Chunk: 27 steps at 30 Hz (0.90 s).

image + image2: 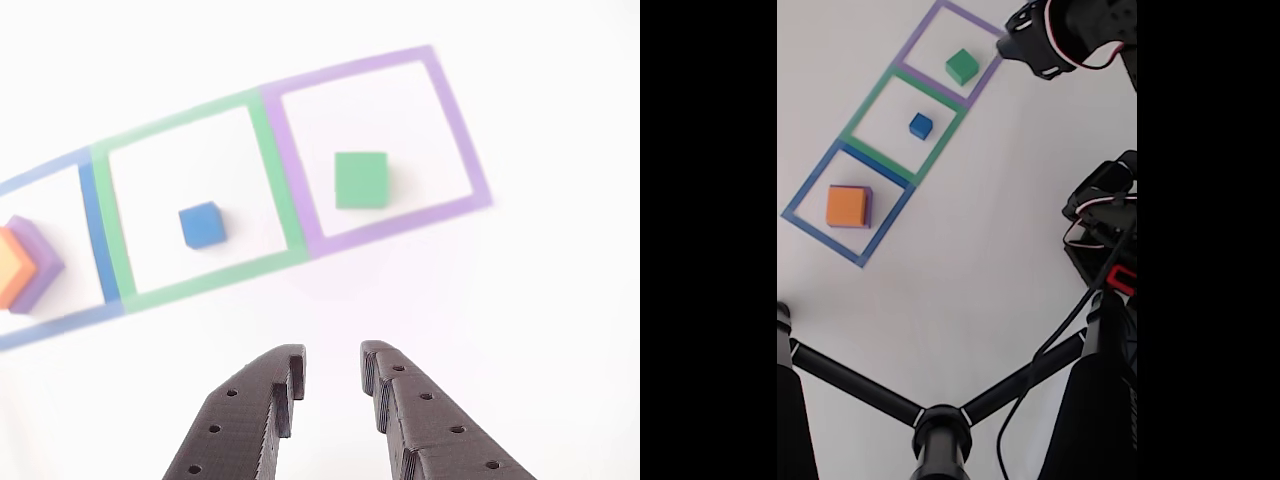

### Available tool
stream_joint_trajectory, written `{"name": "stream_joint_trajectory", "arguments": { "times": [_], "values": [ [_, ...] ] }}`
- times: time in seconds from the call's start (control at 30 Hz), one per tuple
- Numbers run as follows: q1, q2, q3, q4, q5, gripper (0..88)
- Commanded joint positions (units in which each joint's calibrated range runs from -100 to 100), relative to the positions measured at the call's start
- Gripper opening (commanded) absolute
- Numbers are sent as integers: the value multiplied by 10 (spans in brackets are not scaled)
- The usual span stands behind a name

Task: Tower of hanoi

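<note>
In the other view, my gripper (332, 372) reaches up from the bottom edge, its two dark fingers (262, 395) parted by a narrow gap and holding nothing. Beyond them on the white table (520, 300) lie three joined square outlines. The blue cube (203, 224) sits inside the green outline (112, 210), and the green block (361, 180) inside the purple outline (455, 125). At the far left edge, partly cut off, the orange block (12, 268) rests on the purple slab (38, 262) in the blue outline (98, 235).

The fixed view shows that stack whole, orange nearly covering purple. There my arm (1065, 35) hovers beside the purple outline; the fingers look hidden, I think. A black stand (940, 425) crosses the foreground.
</note>
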Motion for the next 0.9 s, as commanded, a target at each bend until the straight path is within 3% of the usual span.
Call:
{"name": "stream_joint_trajectory", "arguments": {
  "times": [0.0,0.13,0.4,0.63,0.87],
  "values": [
    [26,-22,-54,40,6,21],
    [53,-31,-41,42,6,35],
    [126,-70,111,-54,6,169],
    [158,-95,327,-271,6,296],
    [178,-85,577,-603,6,337]
  ]
}}
